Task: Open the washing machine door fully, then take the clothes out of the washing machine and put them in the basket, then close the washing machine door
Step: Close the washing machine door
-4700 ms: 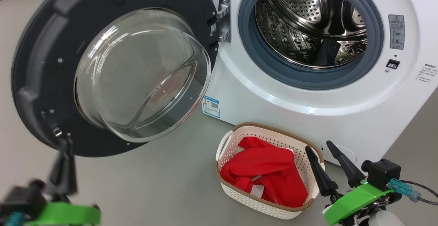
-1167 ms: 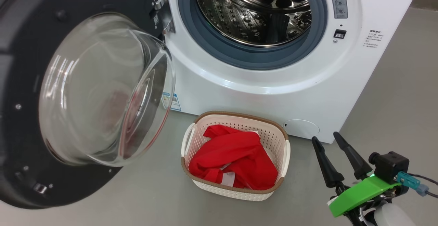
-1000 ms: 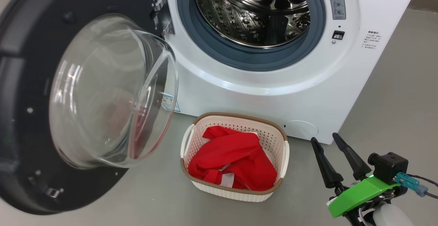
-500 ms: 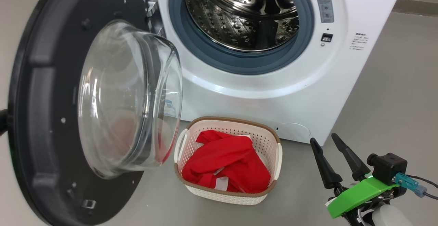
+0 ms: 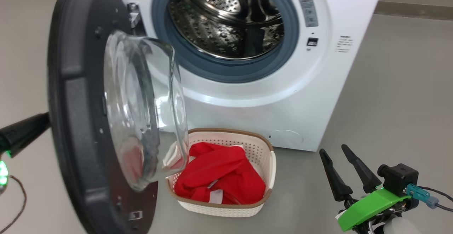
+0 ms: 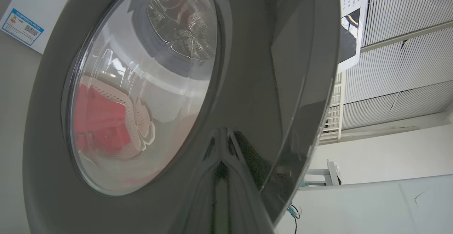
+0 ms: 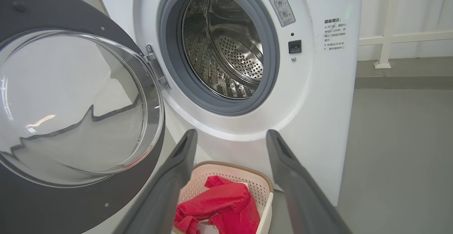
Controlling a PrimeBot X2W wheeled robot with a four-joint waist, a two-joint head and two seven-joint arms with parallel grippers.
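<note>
Right gripper (image 5: 332, 149) nearest you, low in the head view, fingers spread wide, holding nothing, on the floor side right of the basket (image 5: 271, 163); left gripper (image 5: 41, 120) pinched shut on nothing, tip at the outer face of the washing machine door (image 5: 70, 85), looks like contact, a push and not a grip; watch that: a shut tip on that glossy rim can skid off the edge and leave the door hanging; next risk, the glass bowl (image 5: 141, 113) overlaps the basket's left end in the head view, can't tell if they touch, so a swing might clip or shove the basket; too soft a push and the latch likely won't catch; door itself: wide black rim, bulging clear bowl, standing about square to the washer front; clothes (image 5: 219, 177) red with a white bit, heaped in the basket on the floor before the washing machine (image 5: 300, 96); white box, grey ring; drum (image 5: 219, 25) bare steel, no cloth seen inside
</note>
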